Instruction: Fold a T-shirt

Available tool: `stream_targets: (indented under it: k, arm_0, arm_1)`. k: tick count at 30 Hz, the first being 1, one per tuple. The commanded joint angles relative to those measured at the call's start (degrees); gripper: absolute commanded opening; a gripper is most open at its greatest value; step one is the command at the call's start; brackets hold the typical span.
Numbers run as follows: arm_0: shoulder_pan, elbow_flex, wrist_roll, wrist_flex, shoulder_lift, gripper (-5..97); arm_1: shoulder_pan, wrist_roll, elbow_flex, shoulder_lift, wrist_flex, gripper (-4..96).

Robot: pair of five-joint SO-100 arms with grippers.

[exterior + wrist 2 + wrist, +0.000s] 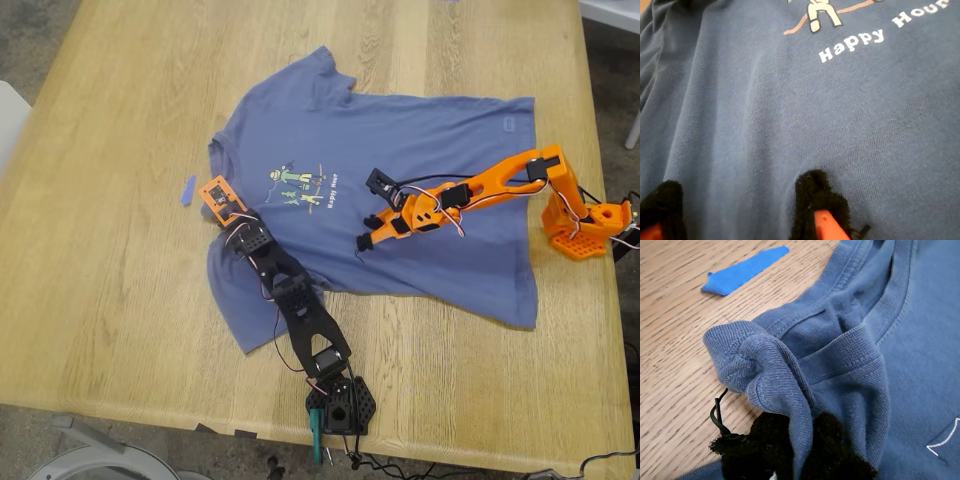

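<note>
Nearest the exterior camera, a black arm point(300, 310) rises from its base at the table's point(100, 300) front edge and reaches away across the near sleeve point(240, 310) of the T-shirt point(430, 150). At its tip is the first gripper point(222, 208), right at the neckline. The first wrist view gives the close look: the first gripper point(790, 450) has its black padded jaws pressed together on a bunched fold of the ribbed collar point(760, 370), which stands up off the wood in a crumpled hump.

Just beyond the collar, apart from the cloth, a small blue scrap of tape point(187, 190) lies on bare table, and it shows clearly in the first wrist view too point(745, 270).

The slate-blue T-shirt is spread chest-up over the middle of the table, neck toward the exterior view's left, hem toward its right, with the cartoon print point(300, 185) facing up.

Further in, the second gripper point(366, 232) on the orange arm point(500, 178) comes in from the exterior view's right and sits low over the chest, just below the print. In the second wrist view its jaws are spread wide, empty, with a padded fingertip point(815, 195) down on smooth fabric and the words "Happy Hour" point(852, 42) just ahead.

Farthest off, the other sleeve point(320, 75) lies flat.
</note>
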Motion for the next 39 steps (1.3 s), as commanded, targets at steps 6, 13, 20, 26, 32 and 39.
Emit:
stream_targets:
  k: [6, 13, 20, 26, 32, 39]
  arm_0:
    - [4.92, 4.66, -0.79, -1.32, 3.34, 0]
    - [5.36, 10.63, -0.97, -3.52, 7.47, 0]
    - [5.01, 14.24, -0.97, -4.13, 11.87, 0]
    - [5.19, 15.82, -0.97, -4.31, 13.54, 0]
    - [6.42, 19.07, -0.97, -5.27, 16.26, 0]
    - [8.44, 22.76, -1.49, -5.98, 21.80, 0]
  arm_1:
    - [-6.50, 1.76, -0.44, -1.41, 1.93, 32.8]
    - [-8.44, 1.23, -2.99, -1.93, 10.02, 31.3]
    - [-8.96, -1.05, -12.48, -5.89, 23.99, 29.9]
    - [-8.17, -4.04, -27.51, -13.80, 35.07, 24.1]
    - [-7.21, -6.24, -41.48, -21.62, 43.15, 8.7]
    - [-5.54, -16.08, -43.15, -22.24, 45.88, 0.1]
